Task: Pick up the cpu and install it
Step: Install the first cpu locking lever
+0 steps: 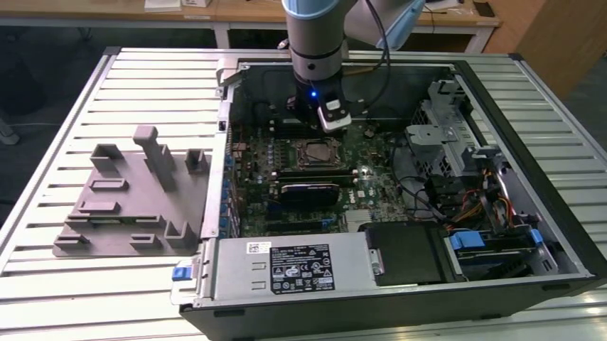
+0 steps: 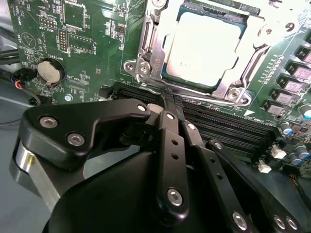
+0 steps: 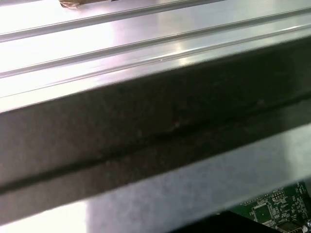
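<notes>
Black metal links and silver screw heads of the gripper (image 2: pixel 167 104) lay nearest in the second wrist view, its two fingers (image 2: pixel 170 141) pressed together side by side with nothing between them, so it was clenched on empty air. Just past the fingertips ran the long dark memory slots (image 2: pixel 218 124) of the green motherboard (image 2: pixel 92 43), and just beyond those sat the cpu (image 2: pixel 201 48), its pale metal top lying flat inside the silver socket frame (image 2: pixel 146 53), apart from the gripper and already seated on the board. Off to one side of the fingers a round coin battery (image 2: pixel 51 72) rested in its holder. In the exterior view the gripper (image 1: pixel 320 121) hung inside the open computer case (image 1: pixel 399 312) just behind the cpu (image 1: pixel 314 153), with a blue light glowing on the wrist. Farther from the arm, toward the exterior view's left, a grey plastic fixture (image 1: pixel 133 206) stood on the slatted aluminium table (image 1: pixel 57 298). The first wrist view caught a dark case wall (image 3: pixel 155 131) against the table's ribbed slats (image 3: pixel 121 43).
</notes>
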Available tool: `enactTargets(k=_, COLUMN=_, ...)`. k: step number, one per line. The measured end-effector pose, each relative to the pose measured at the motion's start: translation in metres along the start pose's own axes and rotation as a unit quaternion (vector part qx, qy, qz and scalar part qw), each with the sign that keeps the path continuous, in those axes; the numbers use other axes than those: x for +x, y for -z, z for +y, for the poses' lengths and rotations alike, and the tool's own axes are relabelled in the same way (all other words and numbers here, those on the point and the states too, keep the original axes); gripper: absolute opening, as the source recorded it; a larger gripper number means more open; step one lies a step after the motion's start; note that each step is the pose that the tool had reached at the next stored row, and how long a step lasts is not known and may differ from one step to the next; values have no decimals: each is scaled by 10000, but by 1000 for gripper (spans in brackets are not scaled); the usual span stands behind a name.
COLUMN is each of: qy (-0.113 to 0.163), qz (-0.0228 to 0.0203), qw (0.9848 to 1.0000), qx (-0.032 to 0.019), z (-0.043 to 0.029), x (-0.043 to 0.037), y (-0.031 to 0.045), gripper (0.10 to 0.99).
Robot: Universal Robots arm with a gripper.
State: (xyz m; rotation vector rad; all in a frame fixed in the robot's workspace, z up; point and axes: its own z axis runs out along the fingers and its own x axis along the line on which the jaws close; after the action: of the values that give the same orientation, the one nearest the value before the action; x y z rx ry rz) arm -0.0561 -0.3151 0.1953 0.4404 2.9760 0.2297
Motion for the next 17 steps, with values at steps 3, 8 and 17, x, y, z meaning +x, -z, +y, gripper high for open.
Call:
enactTargets(k=3, qy=1, qz=-3, qw=10000, qx=5, z=-8, x=-2, y=-7, gripper=106)
enactTargets(k=8, qy=2, qz=-4, qw=10000, qx=10, z=-15, x=-4, y=-10, gripper=106)
enactTargets(k=17, qy=2, qz=-5, qw=10000, qx=9, z=-4, x=-10, y=52, gripper=106)
